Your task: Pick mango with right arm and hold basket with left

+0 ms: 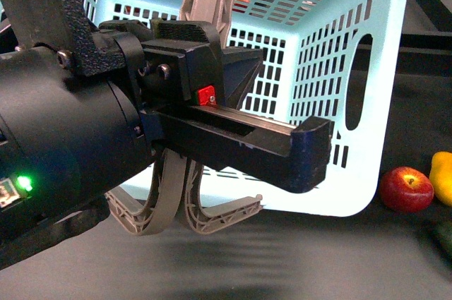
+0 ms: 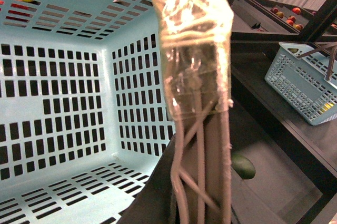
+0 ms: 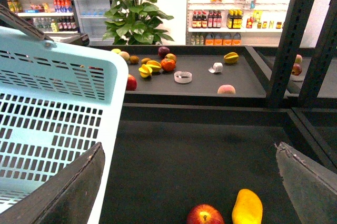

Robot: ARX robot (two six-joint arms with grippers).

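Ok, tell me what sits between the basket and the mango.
The red apple, close beside the mango; from apple to basket the dark surface is bare. Front and right wrist views both show it.

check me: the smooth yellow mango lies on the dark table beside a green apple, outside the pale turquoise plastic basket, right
The apple is red, not green, as the right wrist view shows. It lies beside the yellow mango on the dark table, outside the turquoise basket.
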